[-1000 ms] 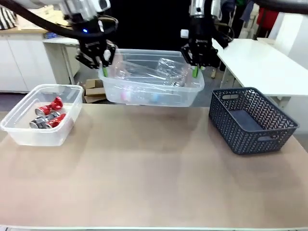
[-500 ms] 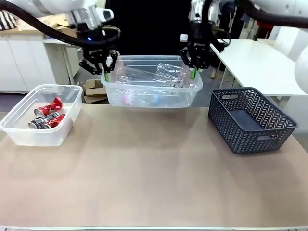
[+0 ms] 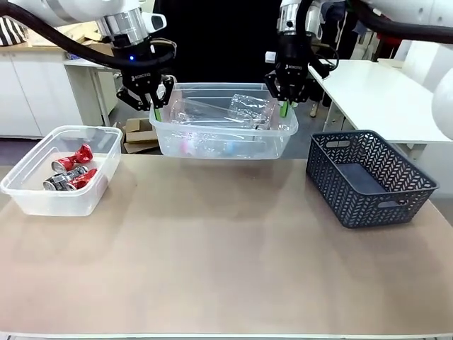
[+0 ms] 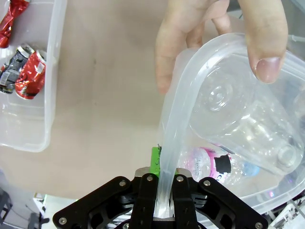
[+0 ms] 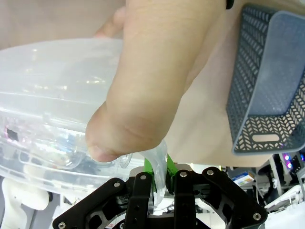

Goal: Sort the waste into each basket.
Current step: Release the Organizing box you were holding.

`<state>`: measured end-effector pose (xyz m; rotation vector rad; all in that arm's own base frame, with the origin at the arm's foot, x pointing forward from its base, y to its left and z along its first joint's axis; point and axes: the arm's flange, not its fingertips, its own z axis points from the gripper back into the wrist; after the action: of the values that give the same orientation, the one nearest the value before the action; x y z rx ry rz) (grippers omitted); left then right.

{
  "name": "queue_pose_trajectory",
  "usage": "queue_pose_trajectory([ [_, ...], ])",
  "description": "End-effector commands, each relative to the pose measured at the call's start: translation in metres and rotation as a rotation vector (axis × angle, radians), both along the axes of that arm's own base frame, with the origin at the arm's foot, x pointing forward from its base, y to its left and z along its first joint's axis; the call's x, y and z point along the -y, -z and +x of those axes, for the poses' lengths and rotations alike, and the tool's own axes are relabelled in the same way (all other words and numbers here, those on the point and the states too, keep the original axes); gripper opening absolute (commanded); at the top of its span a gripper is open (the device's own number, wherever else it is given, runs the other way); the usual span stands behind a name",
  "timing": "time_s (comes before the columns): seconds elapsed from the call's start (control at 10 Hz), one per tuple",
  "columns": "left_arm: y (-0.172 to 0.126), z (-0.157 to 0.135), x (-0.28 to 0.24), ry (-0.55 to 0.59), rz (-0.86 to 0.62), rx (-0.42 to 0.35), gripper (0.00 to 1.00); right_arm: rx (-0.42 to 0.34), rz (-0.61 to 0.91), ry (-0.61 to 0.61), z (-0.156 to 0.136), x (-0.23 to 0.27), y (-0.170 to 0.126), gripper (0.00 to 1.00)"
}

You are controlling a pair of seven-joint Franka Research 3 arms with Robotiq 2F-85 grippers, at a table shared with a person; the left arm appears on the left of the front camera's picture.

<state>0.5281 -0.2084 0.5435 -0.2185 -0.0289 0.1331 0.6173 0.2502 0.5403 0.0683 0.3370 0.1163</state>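
Tools hold one clear tub above the bench's far edge: the left tool is clamped on its left rim, the right tool on its right rim. Bottles lie inside it. In the left wrist view a person's hand grips the same rim, thumb over the edge; in the right wrist view another hand presses on the rim just above that tool. A second tub stands at the bench's left with crushed red cans in it. A dark grey basket stands at the right.
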Motion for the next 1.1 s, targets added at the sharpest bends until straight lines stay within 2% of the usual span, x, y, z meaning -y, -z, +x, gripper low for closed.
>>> queue_pose_trajectory([
  [0.0, -0.004, 0.000, -0.003, -0.005, 0.000, 0.010, 0.04, 0.001, -0.006, -0.004, -0.007, -0.001, -0.004, 0.06],
  [0.3, -0.004, 0.000, -0.003, -0.005, 0.000, 0.010, 0.04, 0.000, 0.000, 0.000, 0.000, 0.000, 0.000, 0.06],
  [0.4, 0.000, 0.000, 0.000, 0.000, 0.000, 0.000, 0.63, -0.001, 0.010, 0.052, 0.000, 0.004, 0.011, 0.63],
  [0.5, 0.002, -0.004, 0.000, 0.011, -0.001, 0.002, 0.63, 0.041, 0.017, 0.068, -0.005, 0.007, 0.014, 0.63],
  [0.6, 0.000, -0.009, -0.002, 0.008, 0.015, 0.015, 1.00, 0.082, 0.022, 0.079, -0.014, 0.013, 0.009, 1.00],
  [0.7, -0.001, -0.013, -0.004, -0.001, 0.011, 0.027, 0.65, 0.098, 0.034, 0.085, -0.019, 0.017, 0.005, 0.67],
  [0.8, -0.001, -0.016, -0.007, -0.005, 0.004, 0.027, 1.00, 0.119, 0.047, 0.107, -0.022, 0.022, 0.001, 1.00],
  [1.0, 0.003, -0.017, -0.010, -0.019, -0.002, 0.028, 1.00, 0.143, 0.060, 0.117, -0.026, 0.025, -0.007, 1.00],
])
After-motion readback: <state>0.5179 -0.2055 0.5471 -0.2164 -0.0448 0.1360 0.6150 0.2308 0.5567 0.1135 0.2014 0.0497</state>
